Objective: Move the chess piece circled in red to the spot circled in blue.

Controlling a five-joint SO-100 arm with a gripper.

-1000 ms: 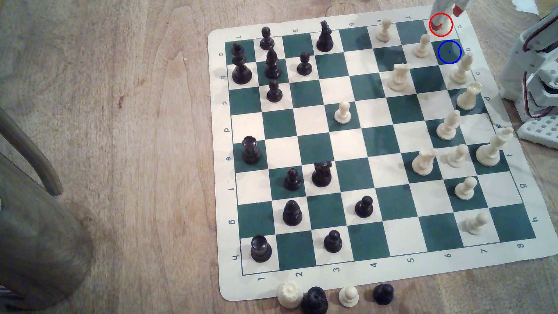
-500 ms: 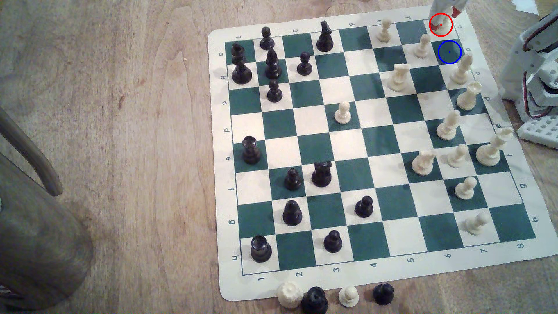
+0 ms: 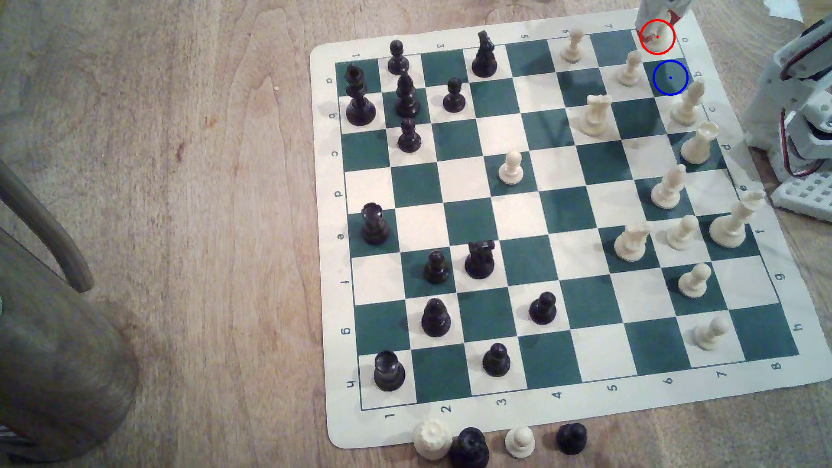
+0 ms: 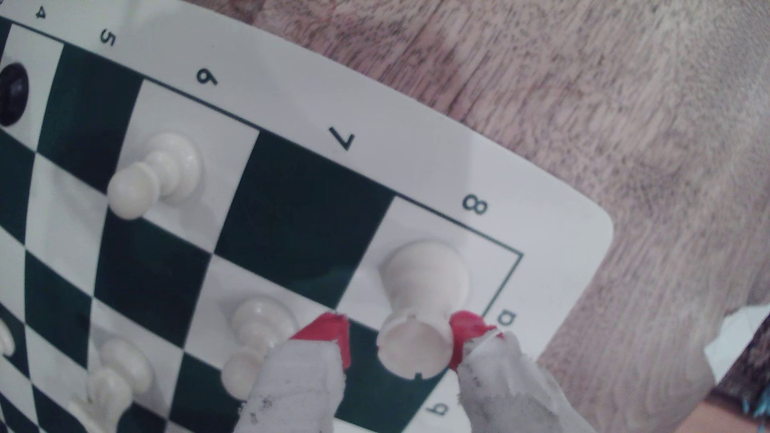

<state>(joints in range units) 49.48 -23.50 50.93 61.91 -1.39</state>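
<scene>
Your gripper [image 4: 400, 339] stands with jaws spread around the rook [image 4: 421, 312], one red tip touching its cup, the blue-ringed square [image 3: 670, 78] just beside.

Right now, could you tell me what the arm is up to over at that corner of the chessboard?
The arm's gripper is open around the cream rook on the red-ringed corner square. In the wrist view one red-tipped finger touches the rook's top, while the other stands apart from it. The rook rests on its square, not yet lifted. The blue-ringed dark green square next to it stands free, with a cream pawn on the square beside it.
</scene>
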